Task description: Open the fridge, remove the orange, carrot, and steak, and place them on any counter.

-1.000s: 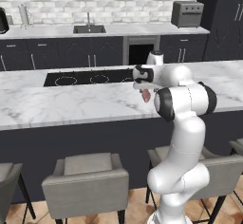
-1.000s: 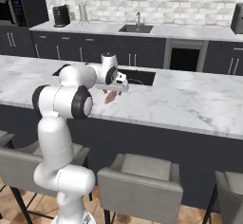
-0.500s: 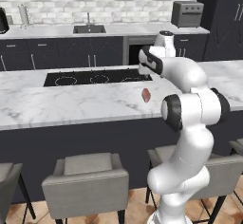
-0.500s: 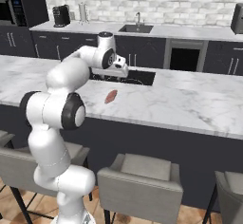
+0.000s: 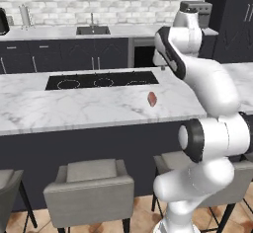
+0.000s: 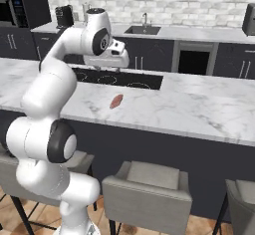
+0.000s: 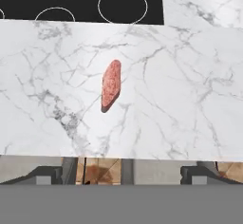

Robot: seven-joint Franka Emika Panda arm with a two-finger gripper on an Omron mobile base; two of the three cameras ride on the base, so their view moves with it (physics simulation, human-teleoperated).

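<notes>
The steak (image 5: 152,99) (image 6: 116,101) (image 7: 110,84), a small pinkish-red slab, lies on the white marble counter (image 5: 74,106) (image 6: 199,104) (image 7: 180,76), just in front of the black cooktop's right end. My gripper (image 5: 160,65) (image 6: 107,67) (image 7: 121,173) hangs well above the steak, open and pointing down, with nothing between its fingers. The orange and the carrot are out of view. I cannot tell whether the tall dark fronts (image 5: 237,19) at the back right are the fridge.
The black cooktop (image 5: 101,80) (image 6: 124,77) (image 7: 80,0) is set into the counter. Grey stools (image 5: 91,190) (image 6: 147,189) stand along its near side. Behind it runs a dark counter with a sink (image 5: 91,29) (image 6: 142,29).
A second ago the steak already lay on the counter, with my gripper just above it. It still lies on the marble, and my gripper has opened and risen clear of it.
</notes>
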